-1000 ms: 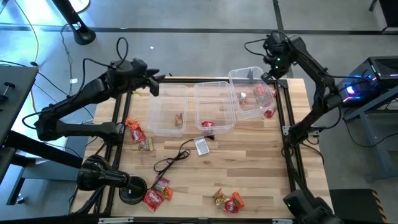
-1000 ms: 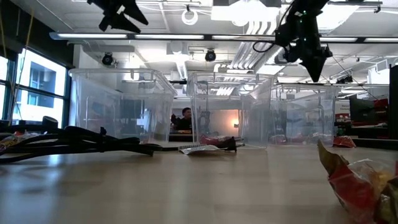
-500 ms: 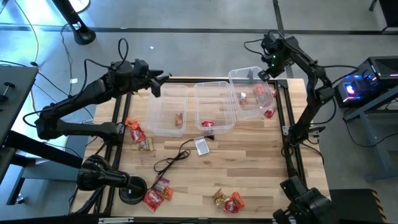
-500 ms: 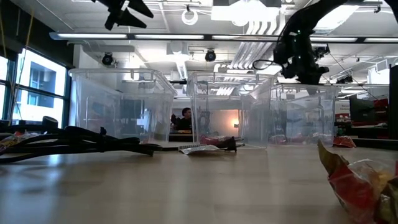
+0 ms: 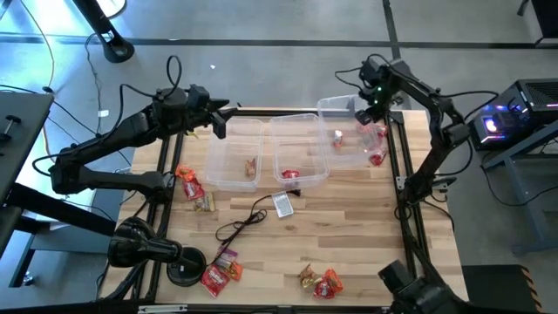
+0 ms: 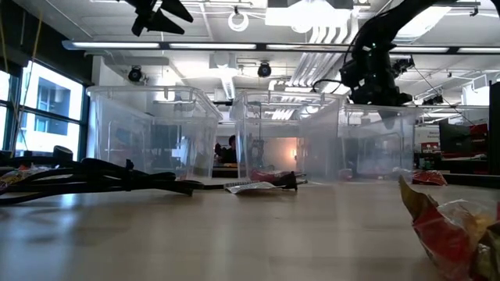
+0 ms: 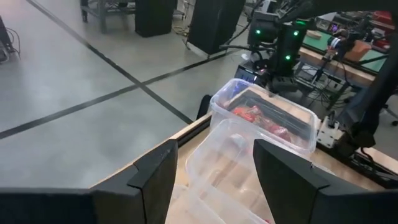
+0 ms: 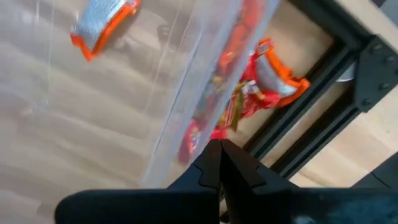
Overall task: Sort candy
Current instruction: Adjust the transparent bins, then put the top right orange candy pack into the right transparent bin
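Three clear bins stand in a row at the table's far side: left bin [image 5: 234, 154], middle bin [image 5: 301, 150], right bin [image 5: 353, 131]. Each holds some candy: brown [image 5: 251, 166], red [image 5: 290, 174], red and orange [image 5: 375, 133]. More candy lies loose on the table [image 5: 190, 185], [image 5: 220, 269], [image 5: 321, 281], and several pieces [image 8: 267, 81] beside the right bin. My right gripper [image 5: 366, 112] [image 8: 221, 149] is shut at the right bin's right side wall. My left gripper [image 5: 218, 122] [image 7: 214, 162] hovers open, high over the left bin's far corner. My right gripper comes from above, pointing down, onto the right bin's right side, fingers shut together at the thin clear wall [image 8: 186, 118]. The bin is blurred and shifted, with candy [image 8: 214, 106] lying outside it along that wall. The gripper itself hides whether the wall lies between the fingers.
A small grey tag [image 5: 282, 204] with a black cable [image 5: 240, 225] lies mid-table, near the middle bin. Black frame rails run along the table's left [image 5: 161, 166] and right [image 5: 397, 166] edges. Bare wood [image 5: 349, 227] spreads between the bins and the near edge.
My right gripper has come down and toward the table's left, from above the right bin's far right corner to its right side wall. The right bin has shifted slightly toward the middle bin and shows blurred. My left gripper has stayed high over the left bin.
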Controlling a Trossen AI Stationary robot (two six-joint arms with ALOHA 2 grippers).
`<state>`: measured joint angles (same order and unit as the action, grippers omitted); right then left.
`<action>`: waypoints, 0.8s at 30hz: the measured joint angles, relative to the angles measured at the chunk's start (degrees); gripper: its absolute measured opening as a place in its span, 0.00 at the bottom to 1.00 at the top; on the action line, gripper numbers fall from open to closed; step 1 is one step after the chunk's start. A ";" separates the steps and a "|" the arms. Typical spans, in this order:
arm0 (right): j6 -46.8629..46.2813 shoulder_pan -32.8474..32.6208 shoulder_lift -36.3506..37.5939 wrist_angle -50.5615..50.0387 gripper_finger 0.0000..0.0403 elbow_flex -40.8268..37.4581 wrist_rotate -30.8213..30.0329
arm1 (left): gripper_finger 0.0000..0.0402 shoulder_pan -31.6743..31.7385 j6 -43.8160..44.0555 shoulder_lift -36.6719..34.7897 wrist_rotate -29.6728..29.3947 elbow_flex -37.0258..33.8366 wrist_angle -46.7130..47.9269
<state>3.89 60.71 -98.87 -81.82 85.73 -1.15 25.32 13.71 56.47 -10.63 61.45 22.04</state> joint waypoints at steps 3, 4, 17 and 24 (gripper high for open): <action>-2.27 -2.14 -0.02 -0.96 0.00 -0.02 0.86 | 0.51 0.00 -0.39 0.00 0.00 0.00 0.05; -2.99 -2.94 -0.02 -1.35 0.00 -0.02 1.28 | 0.51 0.00 -0.42 0.00 0.00 0.00 0.13; -8.36 -14.02 -0.04 -0.48 0.00 -0.02 3.04 | 0.51 0.22 -3.38 0.00 -0.10 0.00 2.12; -9.86 -8.95 1.08 1.70 0.00 0.01 -4.19 | 0.51 0.24 -3.32 0.00 -0.11 0.00 4.20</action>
<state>-5.97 51.75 -97.79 -80.12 85.74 -5.35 25.56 10.39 56.47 -10.74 61.45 26.24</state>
